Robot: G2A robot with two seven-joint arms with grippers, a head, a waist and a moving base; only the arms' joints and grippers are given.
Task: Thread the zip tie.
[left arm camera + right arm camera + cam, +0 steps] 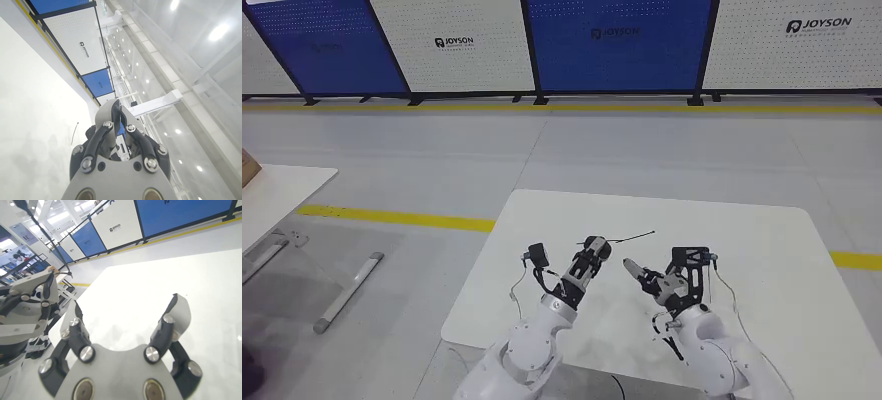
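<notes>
My left gripper [594,246] is shut on a thin black zip tie [632,237], which sticks out to the right over the white table [762,250]. In the left wrist view its ribbed pads [117,121] are pressed together at the left gripper's tip [118,110]. From the right wrist view, the zip tie [56,251] runs slanting through the air from the left gripper [50,275] up toward the camera. My right gripper [637,270] hangs just right of the left one, below the tie. The right gripper [128,308] is open with nothing between its fingers.
A thin dark line [74,133] lies on the table beside my left gripper; I cannot tell whether it is a second tie or a shadow. The table's near edge is close to both arms. A second table [282,190] stands at far left.
</notes>
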